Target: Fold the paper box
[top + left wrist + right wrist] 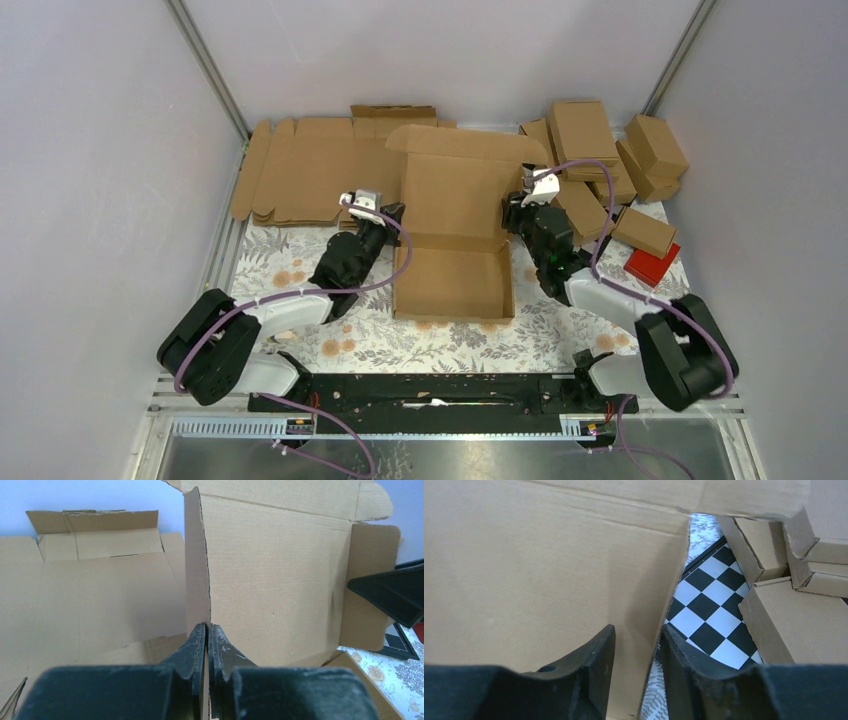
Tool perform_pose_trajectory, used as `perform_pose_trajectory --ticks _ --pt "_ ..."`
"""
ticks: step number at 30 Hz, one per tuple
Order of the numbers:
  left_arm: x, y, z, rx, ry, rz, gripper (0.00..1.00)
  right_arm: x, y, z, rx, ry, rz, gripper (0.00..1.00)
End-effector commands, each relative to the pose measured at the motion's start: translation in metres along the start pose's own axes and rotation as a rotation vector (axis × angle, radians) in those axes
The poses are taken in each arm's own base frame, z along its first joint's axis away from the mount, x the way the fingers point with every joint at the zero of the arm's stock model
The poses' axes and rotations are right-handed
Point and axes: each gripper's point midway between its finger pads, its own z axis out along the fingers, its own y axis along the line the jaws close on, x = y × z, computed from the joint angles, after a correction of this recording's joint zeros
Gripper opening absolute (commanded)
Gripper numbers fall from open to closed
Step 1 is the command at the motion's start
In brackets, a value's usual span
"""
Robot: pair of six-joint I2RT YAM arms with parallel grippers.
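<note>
In the centre of the top view, the paper box [455, 280] lies between the arms, equally near both. The left gripper [207, 630] pinches its left edge. The right gripper [636, 640] straddles its right edge, jaws spread.

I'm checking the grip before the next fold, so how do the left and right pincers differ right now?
The left pincer is shut; the right pincer has its jaws apart. The left pincer pinches the upright left flap of the paper box; the right pincer only straddles its right flap edge, unpinched. Both sit level at the open lid's sides.
</note>
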Motion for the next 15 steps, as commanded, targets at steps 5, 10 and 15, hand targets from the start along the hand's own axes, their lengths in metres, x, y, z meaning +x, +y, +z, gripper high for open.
perform_pose_trajectory --ticks 5,10,15 --pt "-0.029 -0.032 -0.014 0.168 -0.117 0.006 0.0 -0.028 0.032 -0.055 -0.169 0.089 0.098 0.68" --pt "-0.027 -0.034 -0.023 0.192 -0.129 0.009 0.0 -0.033 0.019 -0.073 -0.092 0.205 0.105 0.84" --pt "-0.028 -0.035 -0.028 0.203 -0.138 0.013 0.0 -0.025 0.018 -0.096 -0.074 0.514 0.096 0.96"
